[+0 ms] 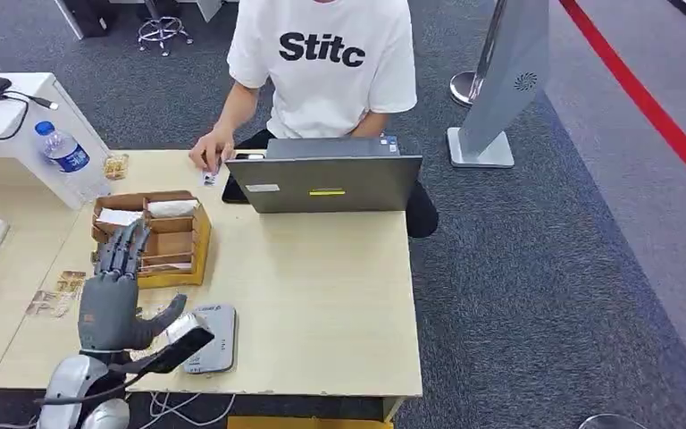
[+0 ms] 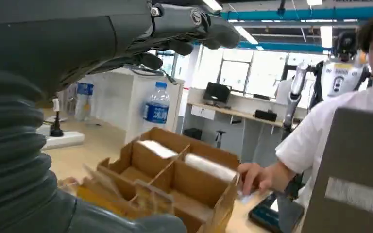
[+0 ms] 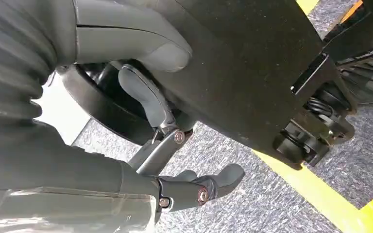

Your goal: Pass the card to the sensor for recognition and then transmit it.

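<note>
My left hand [image 1: 112,286] hovers over the table's near left part, its fingers stretched out and spread toward a cardboard box [image 1: 156,237] with several compartments, and it holds nothing. White card stacks [image 1: 171,208] lie in the box's far compartments. The grey flat sensor [image 1: 219,331] lies just right of my wrist, near the front edge. In the left wrist view the hand [image 2: 77,43] sits above the box [image 2: 175,170] and its white cards [image 2: 158,149]. My right hand [image 3: 148,104] hangs beside my body over the carpet, fingers loose and empty.
A person in a white shirt sits across the table behind a grey laptop [image 1: 330,183], one hand [image 1: 210,152] resting on a small card beside a dark phone [image 1: 232,189]. A water bottle [image 1: 64,150] stands far left. Small packets [image 1: 58,295] lie left of my hand.
</note>
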Available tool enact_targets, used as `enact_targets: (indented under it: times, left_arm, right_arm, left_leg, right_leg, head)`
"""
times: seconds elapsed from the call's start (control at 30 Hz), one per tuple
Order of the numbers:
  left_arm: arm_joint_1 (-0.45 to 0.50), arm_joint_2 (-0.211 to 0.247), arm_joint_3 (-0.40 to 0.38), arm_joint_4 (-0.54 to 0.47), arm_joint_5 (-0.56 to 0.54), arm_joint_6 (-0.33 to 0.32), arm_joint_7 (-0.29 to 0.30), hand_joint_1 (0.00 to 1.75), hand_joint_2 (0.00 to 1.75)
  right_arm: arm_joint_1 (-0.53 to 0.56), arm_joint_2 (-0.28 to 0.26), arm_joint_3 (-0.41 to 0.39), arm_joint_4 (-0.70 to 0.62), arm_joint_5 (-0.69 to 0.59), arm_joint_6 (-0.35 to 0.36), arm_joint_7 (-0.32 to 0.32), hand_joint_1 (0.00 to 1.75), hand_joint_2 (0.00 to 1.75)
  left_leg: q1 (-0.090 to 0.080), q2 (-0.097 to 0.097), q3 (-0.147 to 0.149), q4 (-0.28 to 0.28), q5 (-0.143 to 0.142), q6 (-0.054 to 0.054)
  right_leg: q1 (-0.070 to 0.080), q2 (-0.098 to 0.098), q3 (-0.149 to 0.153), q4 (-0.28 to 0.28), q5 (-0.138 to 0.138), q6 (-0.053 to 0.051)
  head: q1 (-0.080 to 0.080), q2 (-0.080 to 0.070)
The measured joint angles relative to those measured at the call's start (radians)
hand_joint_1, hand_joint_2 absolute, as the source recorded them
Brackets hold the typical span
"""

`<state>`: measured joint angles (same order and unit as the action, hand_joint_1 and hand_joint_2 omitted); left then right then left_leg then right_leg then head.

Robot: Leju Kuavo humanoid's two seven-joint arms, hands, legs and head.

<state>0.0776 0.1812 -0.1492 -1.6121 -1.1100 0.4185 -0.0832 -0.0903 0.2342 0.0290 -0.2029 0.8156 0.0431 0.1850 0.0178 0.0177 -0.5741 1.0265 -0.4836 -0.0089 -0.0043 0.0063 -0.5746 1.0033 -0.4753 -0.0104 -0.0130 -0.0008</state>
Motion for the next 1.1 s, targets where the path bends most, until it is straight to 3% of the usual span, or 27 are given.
enact_targets:
  times: [0.17, 0.47, 0.53, 0.6, 0.67, 0.77, 0.87, 1.1]
  left_arm:
    - [0.056, 0.005, 0.000, -0.024, -0.007, -0.007, 0.019, 0.00, 1.75]
    - [0.068, 0.011, 0.000, -0.040, -0.007, -0.016, 0.022, 0.00, 1.75]
    - [0.068, 0.016, 0.000, -0.043, -0.026, -0.061, 0.039, 0.00, 1.75]
    - [0.065, 0.049, -0.001, -0.045, -0.035, -0.157, 0.052, 0.00, 1.75]
    - [0.052, 0.112, -0.001, -0.045, -0.023, -0.288, 0.052, 0.00, 1.75]
    - [-0.004, 0.213, 0.000, -0.018, -0.027, -0.426, 0.048, 0.00, 1.75]
    - [-0.073, 0.280, -0.001, 0.041, -0.055, -0.463, 0.049, 0.00, 1.75]
    - [-0.146, 0.314, -0.004, 0.124, -0.082, -0.460, 0.060, 0.00, 1.75]
  right_arm:
    - [0.000, 0.000, -0.001, 0.000, 0.000, 0.000, -0.001, 0.00, 1.75]
    - [0.000, 0.000, -0.001, 0.000, 0.000, 0.000, -0.003, 0.00, 1.75]
    - [0.001, 0.000, -0.001, 0.000, 0.000, 0.000, -0.002, 0.00, 1.75]
    - [0.001, 0.000, -0.001, 0.000, 0.000, 0.000, 0.001, 0.00, 1.75]
    - [0.000, 0.000, -0.001, 0.000, 0.000, 0.000, 0.003, 0.00, 1.75]
    - [0.000, 0.000, -0.001, 0.000, 0.000, 0.003, 0.003, 0.00, 1.75]
    - [-0.001, 0.000, -0.001, 0.000, 0.000, 0.009, 0.003, 0.00, 1.75]
    - [-0.001, 0.000, -0.001, 0.000, 0.000, 0.011, 0.000, 0.00, 1.75]
  left_leg:
    - [0.000, -0.002, 0.000, 0.000, 0.000, 0.000]
    - [0.000, -0.002, 0.000, 0.000, 0.001, 0.000]
    - [0.000, -0.002, 0.000, 0.000, 0.000, 0.000]
    - [0.000, -0.002, 0.000, 0.000, 0.001, 0.000]
    - [0.001, -0.002, 0.000, 0.000, 0.001, 0.000]
    - [0.002, -0.005, 0.000, 0.000, 0.003, -0.003]
    - [0.002, -0.005, 0.000, 0.000, 0.004, -0.003]
    - [0.002, -0.005, 0.000, 0.000, 0.004, -0.003]
  right_leg:
    - [0.000, -0.002, 0.001, 0.000, 0.000, 0.000]
    - [0.000, -0.003, 0.001, 0.000, 0.000, 0.000]
    - [0.000, -0.003, 0.001, 0.000, 0.000, 0.000]
    - [0.000, -0.003, 0.001, 0.000, 0.000, 0.000]
    - [0.001, -0.003, 0.001, 0.000, 0.000, 0.000]
    - [0.002, -0.004, 0.001, 0.001, 0.000, 0.000]
    - [0.002, -0.004, 0.001, 0.001, 0.001, -0.001]
    - [0.002, -0.004, 0.001, 0.001, 0.001, -0.001]
  head:
    - [0.000, 0.000]
    - [0.000, 0.000]
    - [0.000, 0.000]
    - [0.001, 0.000]
    - [0.001, 0.000]
    - [0.001, 0.000]
    - [0.000, 0.000]
    - [0.001, 0.000]
